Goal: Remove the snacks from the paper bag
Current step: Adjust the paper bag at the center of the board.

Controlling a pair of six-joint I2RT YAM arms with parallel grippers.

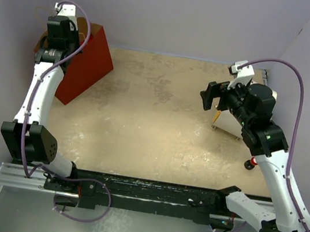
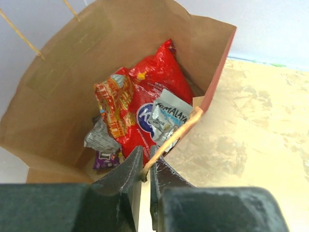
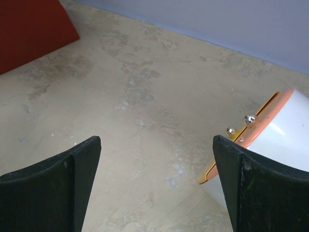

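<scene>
The paper bag (image 1: 86, 65), red outside and brown inside, stands at the table's far left. In the left wrist view its open mouth (image 2: 58, 96) shows the snacks: a large red packet (image 2: 145, 101), a silver-blue wrapper (image 2: 166, 118), a silver one (image 2: 99, 137) and a purple one (image 2: 107, 158). My left gripper (image 2: 144, 169) is above the bag's mouth (image 1: 60, 26), shut on the bag's thin twisted handle (image 2: 176, 137). My right gripper (image 3: 157, 164) is open and empty over the bare table at the right (image 1: 210, 95).
A white cylinder with an orange face (image 3: 275, 130) lies just right of my right gripper, also seen in the top view (image 1: 232, 124). A small red-capped black knob (image 1: 251, 163) sits near the right arm. Walls close in the table at back and sides.
</scene>
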